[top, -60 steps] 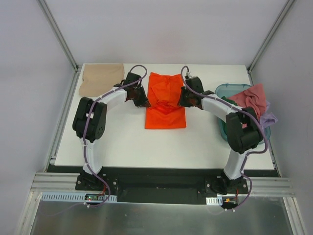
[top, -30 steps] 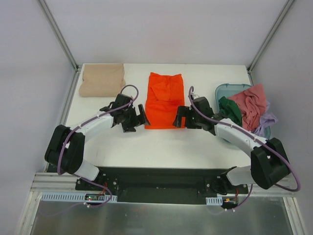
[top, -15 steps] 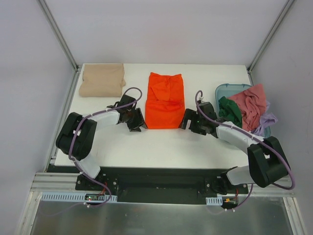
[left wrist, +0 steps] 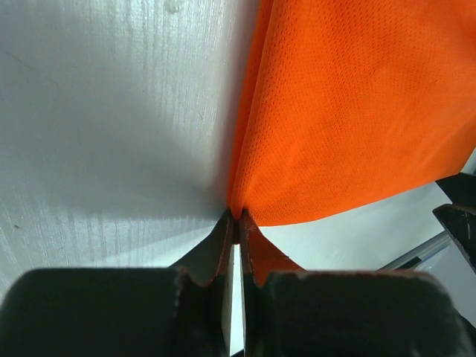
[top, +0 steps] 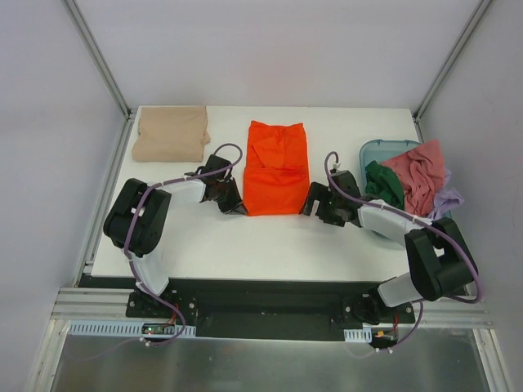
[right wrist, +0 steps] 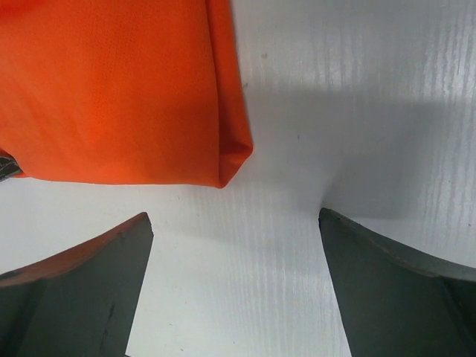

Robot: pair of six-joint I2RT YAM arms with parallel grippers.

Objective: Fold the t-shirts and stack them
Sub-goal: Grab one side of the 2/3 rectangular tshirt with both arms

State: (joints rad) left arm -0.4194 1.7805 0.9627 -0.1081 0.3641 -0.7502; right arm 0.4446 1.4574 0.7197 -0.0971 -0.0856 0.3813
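Watching the top cam, I see the orange t-shirt (top: pixel 275 167) lying flat mid-table, folded into a tall rectangle w/ a crease across its middle. The left gripper (left wrist: pixel 236 217) sits low at the shirt's near-left corner; on the wrist cam its fingers are pressed together w/ the tip of that corner pinched btwn them, cloth fanning away up and to the right. The right gripper (right wrist: pixel 234 214) sits low at the near-right corner, fingers spread wide. That corner's folded edge lies just ahead of the gap, touching neither finger, w/ bare white table (top: pixel 270 245) btwn the tips. The tan t-shirt (top: pixel 170 133) lies folded at the far-left corner of the table, well apart from both arms. On the right edge sits the teal tub (top: pixel 377 151), w/ a pink garment (top: pixel 421 175) heaped over its rim, a dark green one (top: pixel 384 184) beside it on the side nearer the orange shirt, and a lilac one (top: pixel 448 198) hanging off the outer side.
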